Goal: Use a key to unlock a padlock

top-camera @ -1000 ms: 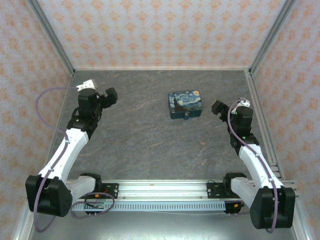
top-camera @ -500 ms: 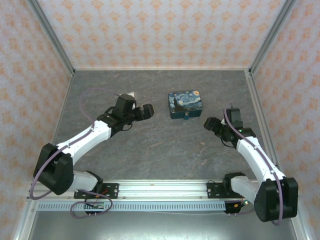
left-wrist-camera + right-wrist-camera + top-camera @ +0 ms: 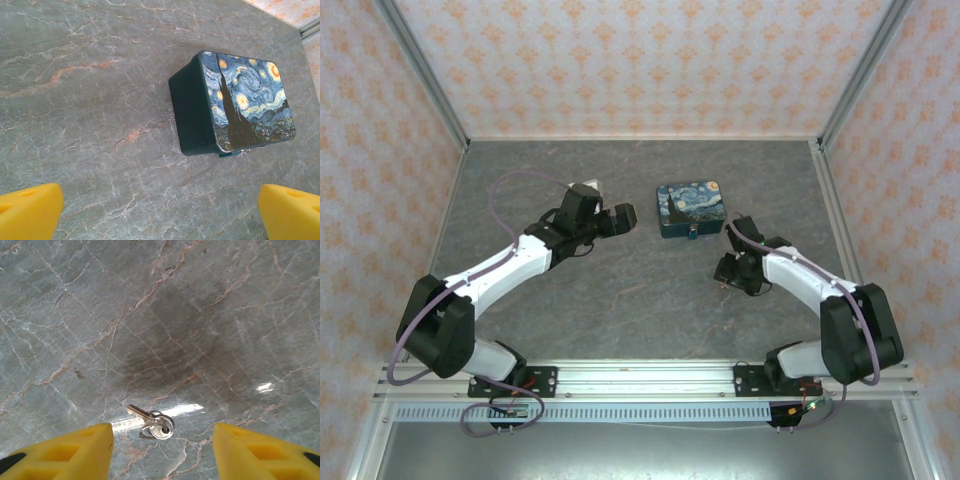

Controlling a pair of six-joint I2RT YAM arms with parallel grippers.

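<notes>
Against the near side of the starry-night box [image 3: 691, 207], at its middle, sat the padlock [image 3: 693, 236], a tiny dark teal body far smaller than the box. In the left wrist view the padlock [image 3: 231, 153] showed as a teal bit poking out beneath the edge of the painted lid, its shackle too small to make out.

Nearer than the box and off to its right, the key [image 3: 144, 415] lay flat on the grey marbled counter [image 3: 620, 300]. It was a small silver key on a wire ring [image 3: 161, 429], well apart from the padlock. The right arm [image 3: 800, 280] was bent down over that spot. The right jaws stood partly spread, one yellow fingertip [image 3: 75, 452] on each side of the key, clear of both key and ring and holding nothing.

To the left of the box, the left arm [image 3: 510, 262] reached across the counter, aimed at the box's left end. The left jaws were spread wide and empty, their yellow fingertips [image 3: 30, 210] at the bottom corners of the wrist view, with the box near but apart from them. The box lay closed, painted lid up.
</notes>
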